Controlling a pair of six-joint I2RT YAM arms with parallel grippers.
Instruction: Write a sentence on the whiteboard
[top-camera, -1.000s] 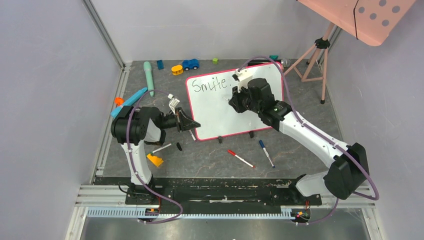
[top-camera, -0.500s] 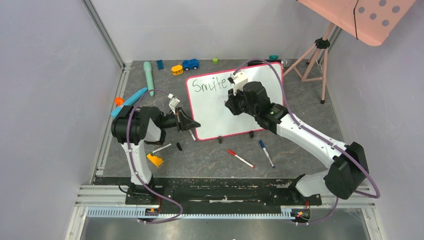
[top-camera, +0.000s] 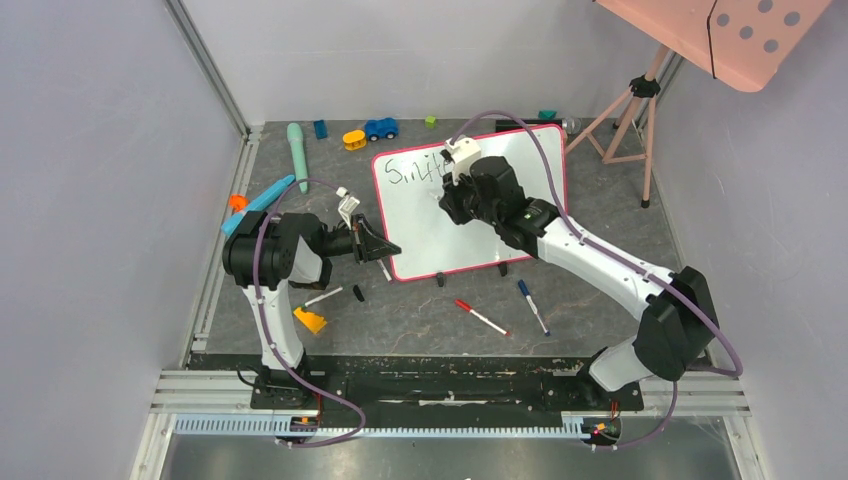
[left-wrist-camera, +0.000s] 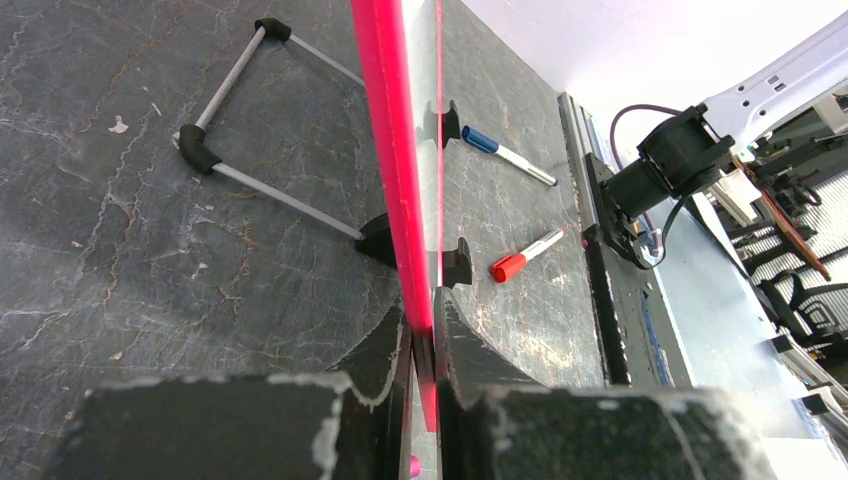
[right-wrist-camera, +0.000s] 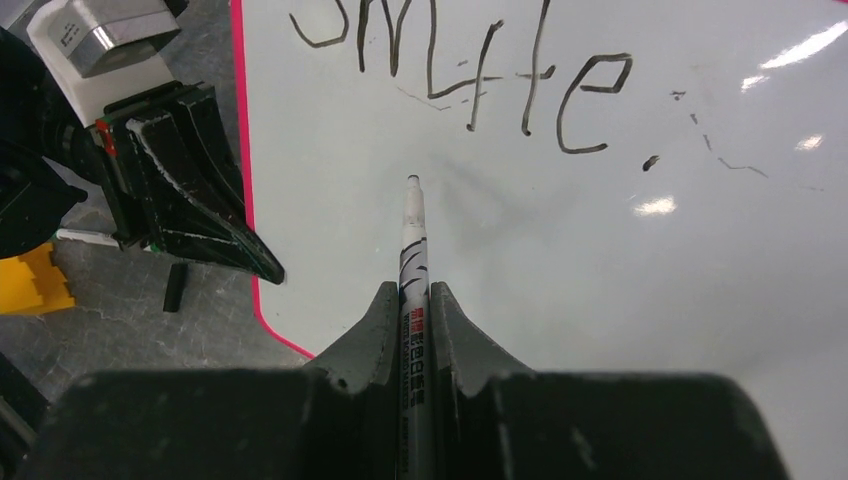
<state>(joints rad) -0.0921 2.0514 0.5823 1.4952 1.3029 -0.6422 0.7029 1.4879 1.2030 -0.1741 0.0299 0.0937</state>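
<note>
The left gripper (left-wrist-camera: 422, 338) pinches the left edge of the standing glossy white, pink-framed whiteboard (top-camera: 450, 235). The right gripper (right-wrist-camera: 411, 300), closed on a slim white marker (right-wrist-camera: 412, 235), points its tip beneath the black handwritten sentence (right-wrist-camera: 465, 70), apparently not touching the board. Starting line two needs gentle contact.

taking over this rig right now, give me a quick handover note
Left gripper: shut on the whiteboard's red left edge, steadying it.
Right gripper: shut on a marker, tip just under the first word; contact unclear.
Done: one word of the sentence, roughly "Smite.", on the top line.
Left: the lines below it.
Spare red marker and blue marker lie in front of the board.
</note>
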